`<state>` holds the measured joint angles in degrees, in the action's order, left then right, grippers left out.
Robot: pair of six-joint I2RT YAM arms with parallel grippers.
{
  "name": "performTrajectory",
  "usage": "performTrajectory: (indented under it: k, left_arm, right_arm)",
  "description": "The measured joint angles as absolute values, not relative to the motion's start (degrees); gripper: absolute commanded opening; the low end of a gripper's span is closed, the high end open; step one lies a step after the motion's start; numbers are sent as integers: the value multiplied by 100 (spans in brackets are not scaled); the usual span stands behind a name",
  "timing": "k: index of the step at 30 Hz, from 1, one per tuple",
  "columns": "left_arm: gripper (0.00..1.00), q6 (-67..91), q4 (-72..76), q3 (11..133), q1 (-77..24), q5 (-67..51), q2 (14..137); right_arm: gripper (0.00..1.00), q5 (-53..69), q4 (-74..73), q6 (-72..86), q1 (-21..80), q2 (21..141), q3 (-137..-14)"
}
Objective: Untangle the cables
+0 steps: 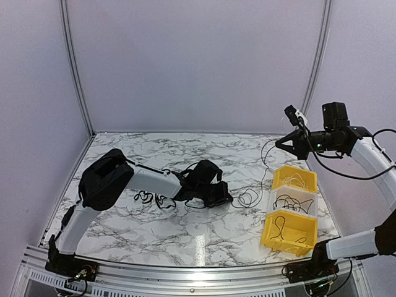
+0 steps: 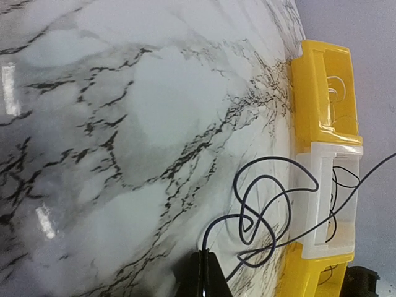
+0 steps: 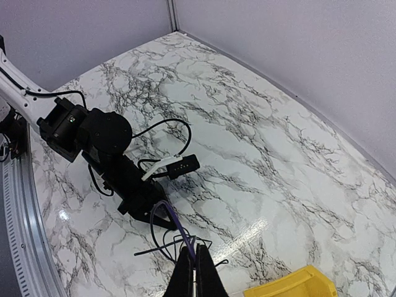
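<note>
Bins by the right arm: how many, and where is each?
3, in one row: far yellow bin at the back, white bin in the middle, near yellow bin at the front. None looks hidden.

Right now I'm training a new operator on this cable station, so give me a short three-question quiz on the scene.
1. True or false: the right fingers are up above the table.
2. How many bins stand in the row on the right side?
3. The left fingers are: A wide open; B shut on a black cable; C out of every view.
Key: 1 true; 2 three; 3 B.
</note>
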<state>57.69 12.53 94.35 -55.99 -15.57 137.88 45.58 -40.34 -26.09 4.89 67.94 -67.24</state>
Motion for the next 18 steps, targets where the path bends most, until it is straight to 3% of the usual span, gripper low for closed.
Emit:
performTrajectory:
  k: [9,18]
  left_arm:
    - [0,4939,755,7389,-4963,-384,11448]
    - [0,3854,47,6305,-3885,1238,8665]
  right_arm:
    - [0,4027,-3898,-2499,484,6781,-6709]
    - [0,3221,-3760,-2324,99,6895,-6654]
